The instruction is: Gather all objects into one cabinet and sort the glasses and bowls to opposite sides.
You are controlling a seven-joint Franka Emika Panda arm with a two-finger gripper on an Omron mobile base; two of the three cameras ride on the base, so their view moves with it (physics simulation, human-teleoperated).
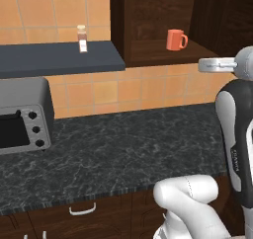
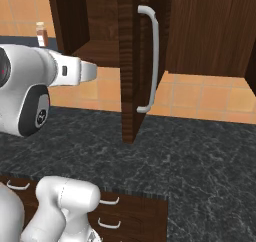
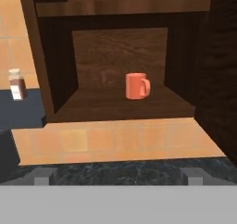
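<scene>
Coral-orange, the mug (image 3: 137,85) stands upright on the floor of the open cabinet (image 3: 115,105), roughly mid-shelf and toward its back wall; taking that mug as the landmark, the pincer (image 3: 119,176) sits in front of it and lower, outside the cabinet, with the two finger tips set wide apart and nothing between them; the mug lies almost straight ahead along the hand's line of sight, a touch to the right of centre.

Its long axis is vertical; its loop handle points to the right in the hand view, toward the cabinet's dark right wall, so a grasp across the body from the front would likely have to avoid that loop.

To the left of the mug the shelf is bare wood up to the cabinet's left wall; to its right, beyond the handle, there is again bare shelf before the right wall; above it, the next shelf board leaves clear headroom.

Below and in front of the mug runs the shelf's front lip, then a strip of tiled wall, then the dark stone counter (image 1: 123,149).

In the right base view the open door (image 2: 131,66) with its pale bar handle (image 2: 152,61) hangs edge-on, right of the arm's path, the edge most likely to matter.

Left of the mug, outside the cabinet, a spice jar (image 1: 82,38) stands on a dark shelf (image 1: 59,58); it looks well clear of a straight reach.
</scene>
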